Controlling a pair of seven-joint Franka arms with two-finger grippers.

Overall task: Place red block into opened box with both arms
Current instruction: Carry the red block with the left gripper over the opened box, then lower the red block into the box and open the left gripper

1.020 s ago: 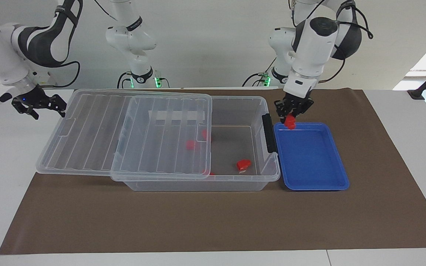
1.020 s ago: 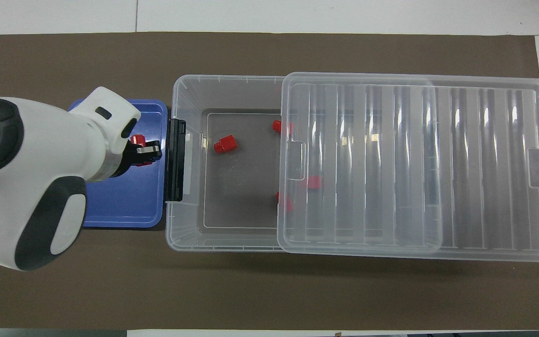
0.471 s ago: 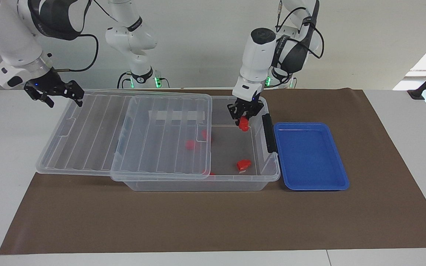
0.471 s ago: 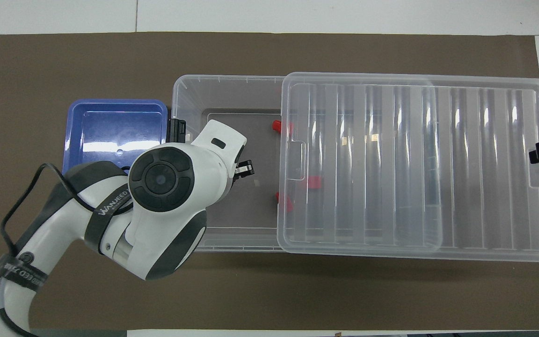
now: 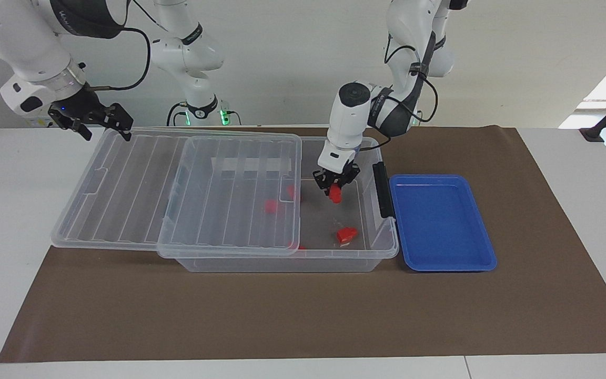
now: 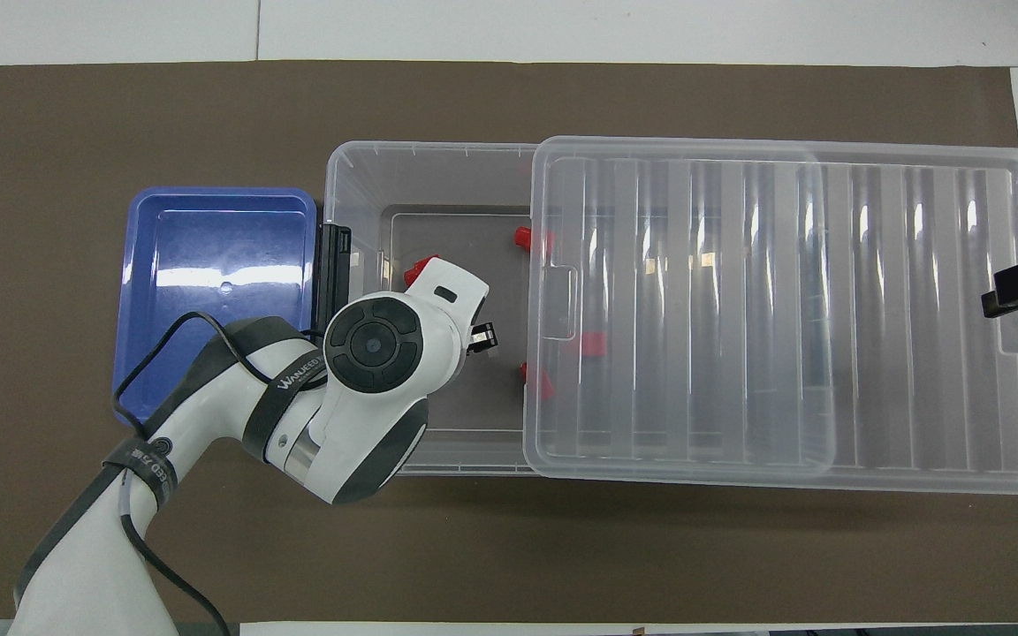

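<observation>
My left gripper [image 5: 335,185] jaws are clenched on the red block [image 5: 336,195], which hangs below them over the open end of the box [image 5: 382,247]. Right gripper [image 5: 92,120] jaws are spread, over the middle of the lid's outer end.

Two arms — glossy white shells with dark grey joint sections. Left arm [image 5: 358,113]: black cable looped outside, white lettering on a black strap. Grippers black — green lights in the background.
</observation>
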